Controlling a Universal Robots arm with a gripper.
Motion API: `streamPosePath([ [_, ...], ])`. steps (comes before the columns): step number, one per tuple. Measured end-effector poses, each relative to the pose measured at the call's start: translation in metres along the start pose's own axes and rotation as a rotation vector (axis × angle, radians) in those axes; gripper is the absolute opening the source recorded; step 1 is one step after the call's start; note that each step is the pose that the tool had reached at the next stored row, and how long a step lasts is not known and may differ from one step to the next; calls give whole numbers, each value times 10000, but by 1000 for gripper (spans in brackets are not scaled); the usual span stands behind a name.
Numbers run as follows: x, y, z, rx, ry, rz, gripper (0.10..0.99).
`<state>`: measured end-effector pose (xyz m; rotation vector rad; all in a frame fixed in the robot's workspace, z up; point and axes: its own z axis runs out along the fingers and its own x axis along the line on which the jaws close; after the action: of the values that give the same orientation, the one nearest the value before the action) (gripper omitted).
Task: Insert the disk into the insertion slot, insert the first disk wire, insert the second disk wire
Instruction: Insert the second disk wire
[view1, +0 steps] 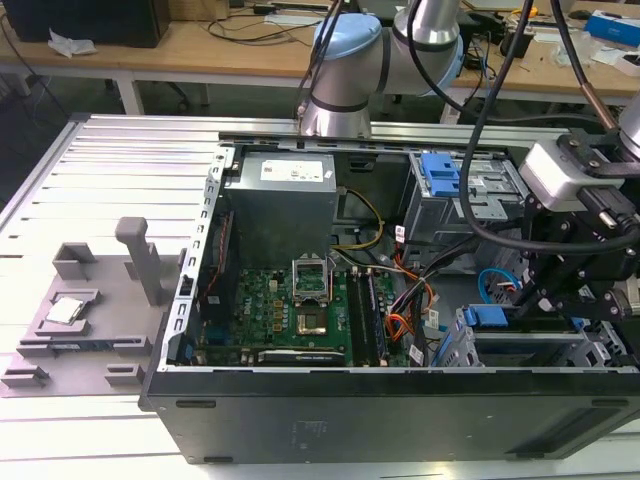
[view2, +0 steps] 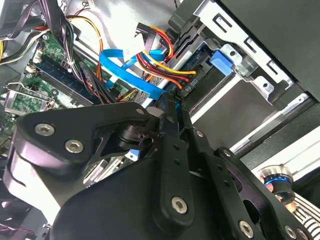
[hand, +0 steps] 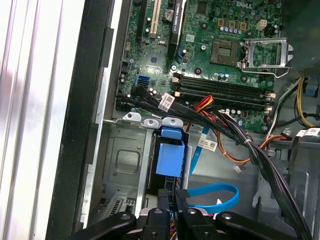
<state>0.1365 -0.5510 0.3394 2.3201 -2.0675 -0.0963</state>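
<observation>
The disk (hand: 170, 152), in its bright blue carrier, lies inside the insertion slot (hand: 125, 160) of the silver metal cage at the case's front corner. Its blue handle (view1: 487, 317) shows in the exterior view. In the second wrist view a black plug (view2: 189, 84) with red, yellow and orange wires sits against the disk's end beside the blue handle (view2: 222, 62). My gripper (view2: 171, 106) is just behind the disk, its fingers shut on the end of a flat blue wire (view2: 125, 70). That blue wire (hand: 215, 192) loops beside the gripper (hand: 173, 196).
The motherboard (view1: 290, 310) and the power supply (view1: 280, 200) fill the case on the exterior view's left. A taller metal box with a blue latch (view1: 440, 175) stands behind the cage. A black wire bundle (hand: 225, 125) crosses above the disk. A grey fixture (view1: 90, 300) lies outside the case.
</observation>
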Motion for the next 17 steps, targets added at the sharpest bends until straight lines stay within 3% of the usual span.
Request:
streamPosePath([
  [15,10,-16,18,-2,-11,14,165],
  [17,11,-16,20,6,-39,384,165],
])
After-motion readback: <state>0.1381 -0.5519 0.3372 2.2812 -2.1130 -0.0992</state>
